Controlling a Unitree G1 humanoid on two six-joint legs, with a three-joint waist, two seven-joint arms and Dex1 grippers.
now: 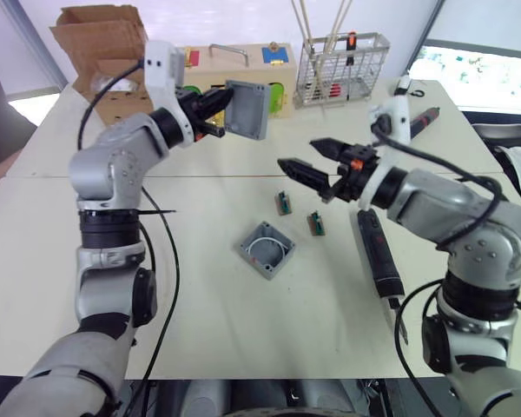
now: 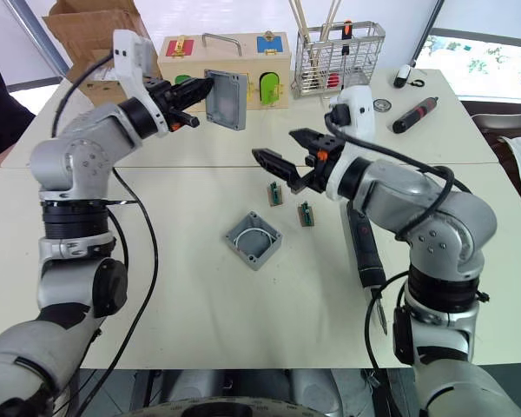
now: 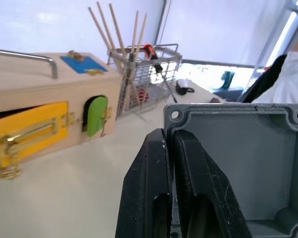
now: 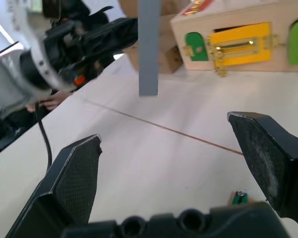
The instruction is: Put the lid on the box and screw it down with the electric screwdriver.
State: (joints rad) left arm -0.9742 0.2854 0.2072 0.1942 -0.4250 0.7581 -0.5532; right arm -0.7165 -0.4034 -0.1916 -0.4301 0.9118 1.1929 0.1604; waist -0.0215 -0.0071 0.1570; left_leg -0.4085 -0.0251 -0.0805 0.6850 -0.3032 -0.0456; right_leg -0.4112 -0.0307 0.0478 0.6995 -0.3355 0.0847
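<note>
My left gripper [image 1: 220,109] is raised over the far left of the table, shut on the edge of the grey lid [image 1: 248,109], which it holds upright in the air. In the left wrist view its fingers [image 3: 188,163] pinch the lid's rim [image 3: 248,148]. The open grey box [image 1: 267,249] rests on the table's middle, with a white ring inside. My right gripper [image 1: 299,154] hovers open and empty above the table, between the lid and the box. The long black electric screwdriver [image 1: 379,256] lies on the table under my right forearm.
A wooden latch box [image 1: 234,65], a wire basket [image 1: 340,65] with sticks and a cardboard carton [image 1: 100,43] line the far edge. Two small green parts [image 1: 283,203] [image 1: 316,223] lie beside the box. A pen-like screwdriver [image 1: 424,119] lies far right.
</note>
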